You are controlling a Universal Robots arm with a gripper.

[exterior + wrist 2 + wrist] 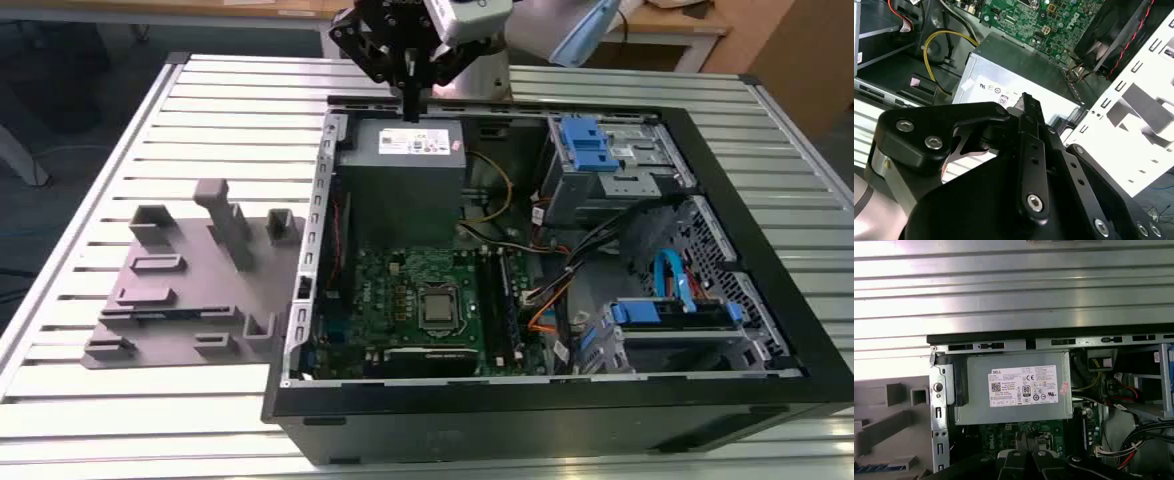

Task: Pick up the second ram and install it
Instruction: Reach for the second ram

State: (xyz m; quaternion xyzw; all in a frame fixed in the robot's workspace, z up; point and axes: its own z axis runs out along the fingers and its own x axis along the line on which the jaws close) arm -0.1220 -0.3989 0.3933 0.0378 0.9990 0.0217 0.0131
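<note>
In the exterior view the arm reaches in from one o'clock, its black hand hanging at twelve o'clock, pointing straight down, fingers closed together.

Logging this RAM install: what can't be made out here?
- Slim green second ram strip: not identifiable; dark memory slots on the green motherboard too small, exterior view.
- Black end effector: any load hidden by its own body, second wrist view.
- Grey plastic holder tray: cut off by first wrist view's edge.

Strong glare on table slats, case dim
</note>
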